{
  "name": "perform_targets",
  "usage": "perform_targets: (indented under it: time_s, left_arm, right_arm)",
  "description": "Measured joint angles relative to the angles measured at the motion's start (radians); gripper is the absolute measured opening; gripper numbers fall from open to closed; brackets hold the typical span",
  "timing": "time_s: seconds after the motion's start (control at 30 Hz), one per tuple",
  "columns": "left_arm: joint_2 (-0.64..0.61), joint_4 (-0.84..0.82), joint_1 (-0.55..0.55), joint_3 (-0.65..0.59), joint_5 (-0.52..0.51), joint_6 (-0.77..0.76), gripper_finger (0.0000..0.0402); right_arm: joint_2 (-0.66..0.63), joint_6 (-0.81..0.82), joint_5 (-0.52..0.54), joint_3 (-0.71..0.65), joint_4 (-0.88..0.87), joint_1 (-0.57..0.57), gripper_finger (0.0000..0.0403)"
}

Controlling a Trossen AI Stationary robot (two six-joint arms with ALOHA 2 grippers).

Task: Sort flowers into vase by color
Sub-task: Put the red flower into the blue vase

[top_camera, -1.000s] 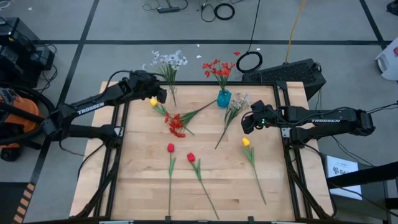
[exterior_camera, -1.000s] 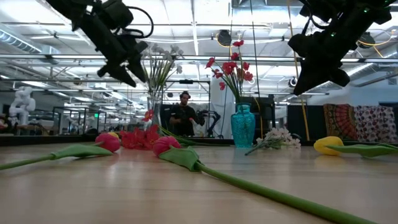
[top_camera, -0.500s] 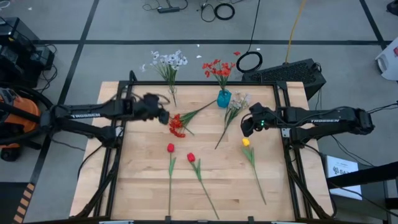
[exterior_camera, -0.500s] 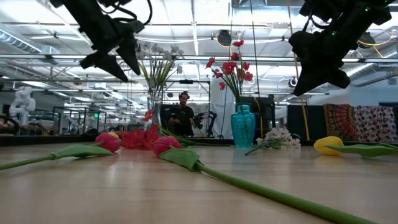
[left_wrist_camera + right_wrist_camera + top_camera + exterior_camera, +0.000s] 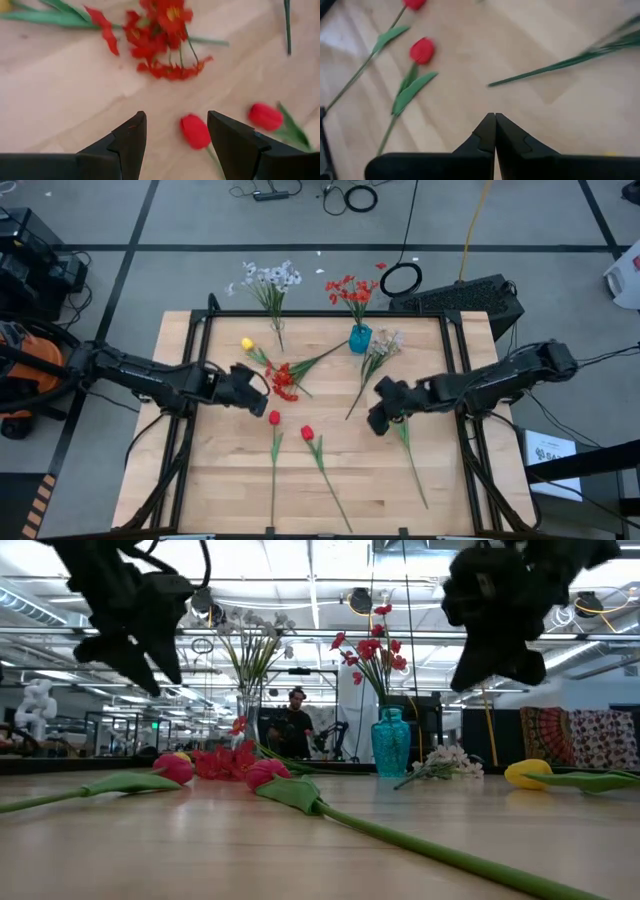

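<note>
Two red tulips (image 5: 274, 417) (image 5: 307, 433) lie flat on the wooden table, stems toward the near edge. A red spray (image 5: 283, 380) and a yellow tulip (image 5: 247, 343) lie farther back on the left. A white spray (image 5: 383, 343) lies at the right. A second yellow tulip's stem (image 5: 410, 448) shows beside my right arm, which hides its head. My left gripper (image 5: 175, 129) hangs open above the left red tulip's head (image 5: 195, 131), touching nothing. My right gripper (image 5: 494, 119) is shut and empty, hovering near the white spray's stem (image 5: 560, 62).
A blue vase (image 5: 359, 338) holding red sprays (image 5: 352, 290) and a clear vase (image 5: 247, 710) holding white flowers (image 5: 268, 278) stand at the table's far edge. The red tulips' stems reach down to the near edge. A person (image 5: 296, 730) stands in the room beyond.
My left gripper has swung from beside the clear vase toward the near edge and the table's middle, sinking a little, and stays open. My right gripper has moved toward the table's left and near edge, over the yellow tulip, and stays shut. No flower has moved.
</note>
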Motion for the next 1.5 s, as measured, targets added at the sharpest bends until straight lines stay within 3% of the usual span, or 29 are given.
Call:
perform_targets:
  time_s: [0.27,0.53,0.7,0.93,1.5]
  left_arm:
    - [-0.013,0.013,-0.048,-0.086,0.055,0.033,0.0214]
    - [-0.067,0.006,-0.094,-0.097,0.101,0.143,0.0214]
    - [-0.108,0.006,-0.107,-0.097,0.104,0.204,0.0214]
    - [-0.138,0.002,-0.110,-0.097,0.138,0.271,0.0214]
    - [-0.140,-0.020,-0.110,-0.097,0.150,0.271,0.0214]
  right_arm:
    - [0.308,0.117,0.030,0.361,-0.197,0.080,0.0000]
    - [0.643,0.234,0.026,0.784,-0.511,0.117,0.0000]
    - [0.786,0.282,0.000,0.966,-0.600,0.132,0.0000]
    - [0.882,0.300,-0.007,1.090,-0.581,0.160,0.0016]
    - [1.015,0.327,-0.037,1.115,-0.512,0.193,0.0175]
